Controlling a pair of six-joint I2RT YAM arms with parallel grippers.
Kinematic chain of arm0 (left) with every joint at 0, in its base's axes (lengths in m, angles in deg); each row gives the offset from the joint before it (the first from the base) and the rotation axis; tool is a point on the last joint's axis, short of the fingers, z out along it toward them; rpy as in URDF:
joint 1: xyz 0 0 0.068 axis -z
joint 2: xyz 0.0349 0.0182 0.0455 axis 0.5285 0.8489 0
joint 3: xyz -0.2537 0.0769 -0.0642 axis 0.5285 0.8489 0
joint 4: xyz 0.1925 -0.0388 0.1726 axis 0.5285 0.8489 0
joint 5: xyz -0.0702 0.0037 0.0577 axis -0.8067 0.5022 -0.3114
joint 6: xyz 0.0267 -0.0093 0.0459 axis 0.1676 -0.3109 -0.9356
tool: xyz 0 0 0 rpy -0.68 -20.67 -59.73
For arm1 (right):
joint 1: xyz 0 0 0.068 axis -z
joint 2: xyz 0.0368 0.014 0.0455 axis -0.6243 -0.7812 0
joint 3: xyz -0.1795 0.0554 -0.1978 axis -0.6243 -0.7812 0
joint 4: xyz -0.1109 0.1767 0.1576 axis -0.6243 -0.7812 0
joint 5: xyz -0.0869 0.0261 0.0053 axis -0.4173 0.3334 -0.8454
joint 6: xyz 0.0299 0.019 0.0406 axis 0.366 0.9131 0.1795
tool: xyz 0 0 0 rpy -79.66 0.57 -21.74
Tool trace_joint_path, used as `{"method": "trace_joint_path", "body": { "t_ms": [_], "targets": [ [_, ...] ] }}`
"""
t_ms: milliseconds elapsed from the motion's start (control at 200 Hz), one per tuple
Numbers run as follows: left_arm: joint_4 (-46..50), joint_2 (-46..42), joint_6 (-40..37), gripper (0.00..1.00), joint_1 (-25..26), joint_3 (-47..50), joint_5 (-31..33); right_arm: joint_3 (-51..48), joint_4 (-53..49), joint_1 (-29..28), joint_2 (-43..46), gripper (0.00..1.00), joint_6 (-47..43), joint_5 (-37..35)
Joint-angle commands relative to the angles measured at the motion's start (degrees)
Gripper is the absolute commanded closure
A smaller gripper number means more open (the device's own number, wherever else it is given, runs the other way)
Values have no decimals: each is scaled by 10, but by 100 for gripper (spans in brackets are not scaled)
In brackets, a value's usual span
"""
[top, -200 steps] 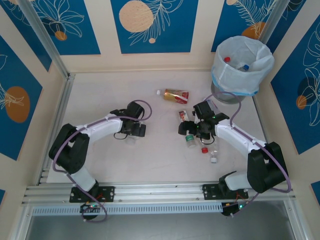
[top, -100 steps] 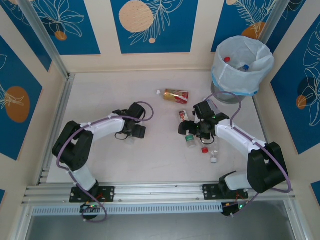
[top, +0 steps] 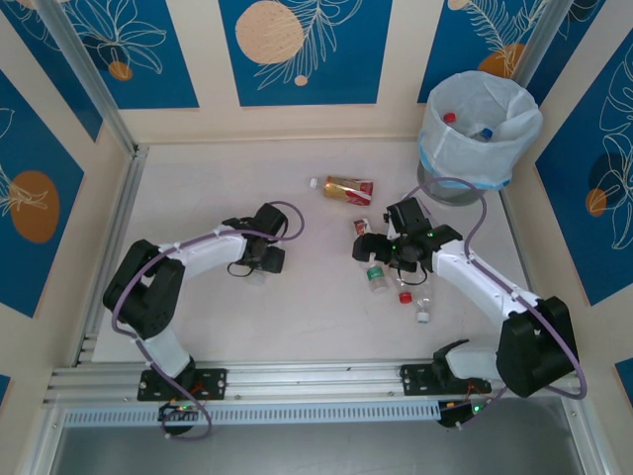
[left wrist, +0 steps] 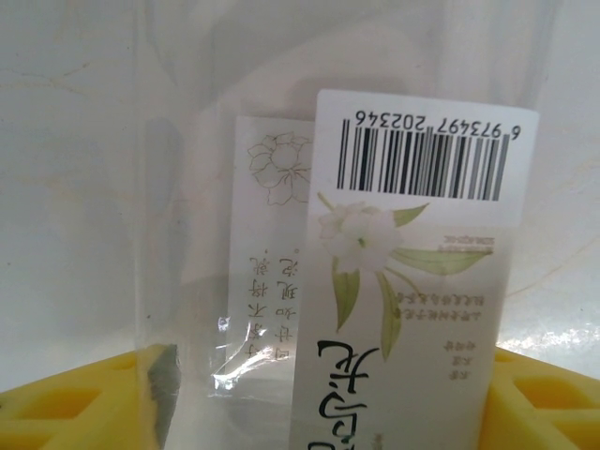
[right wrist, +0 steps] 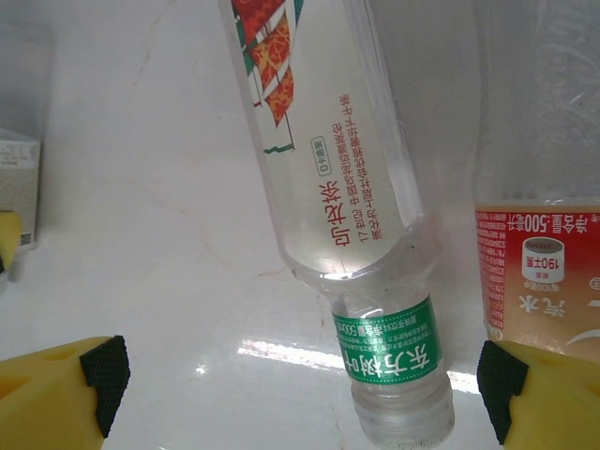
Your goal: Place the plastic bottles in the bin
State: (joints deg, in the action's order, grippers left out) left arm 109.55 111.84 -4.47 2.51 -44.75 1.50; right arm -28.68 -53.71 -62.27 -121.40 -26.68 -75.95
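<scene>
left tool (left wrist: 328,384): centre-left of the top view; yellow fingers (left wrist: 75,403) sit against both sides of the white-label bottle (left wrist: 412,281), which reads as a grip
right tool (right wrist: 300,380): jaws wide apart, holding nothing, low over the bottle cluster right of centre
green-band bottle (right wrist: 389,352): lies on the bench (top: 198,188), neck end between the right tool's fingers, body angling to the upper left of the wrist view
red-label bottle (right wrist: 534,272): just beside the right-hand finger, right edge of frame
gold-label bottle (top: 346,188): alone, upper centre of the bench
bin (top: 465,148): upper right, well apart from the left tool; a red-capped bottle (top: 450,118) is already inside
step: probably left lifts its bottle, right lines up on the green-band one
left, how: thin clear wall, so squeeze only enough to hold; lift straight up before swinging right
right, how: centre on the body rather than the narrow neck, and keep the outer finger clear of the red-label bottle
risk: the left's path to the bin crosses the right arm, so sequence the 2 arms
</scene>
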Motion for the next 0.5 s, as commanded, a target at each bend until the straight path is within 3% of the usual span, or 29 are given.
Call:
{"method": "trace_joint_path", "body": {
  "t_ms": [0, 175, 495],
  "targets": [
    [-7, -25, -13, 40, 5, 13, -13, 6, 9, -3, 18, 2, 13, 9],
    [-12, -39, -18, 49, 5, 18, -18, 1, 19, -3, 30, 2, 19, 11],
    [-36, -89, -34, 81, 6, 29, -49, -3, 53, -3, 37, 2, 57, 47]
  ]
}}
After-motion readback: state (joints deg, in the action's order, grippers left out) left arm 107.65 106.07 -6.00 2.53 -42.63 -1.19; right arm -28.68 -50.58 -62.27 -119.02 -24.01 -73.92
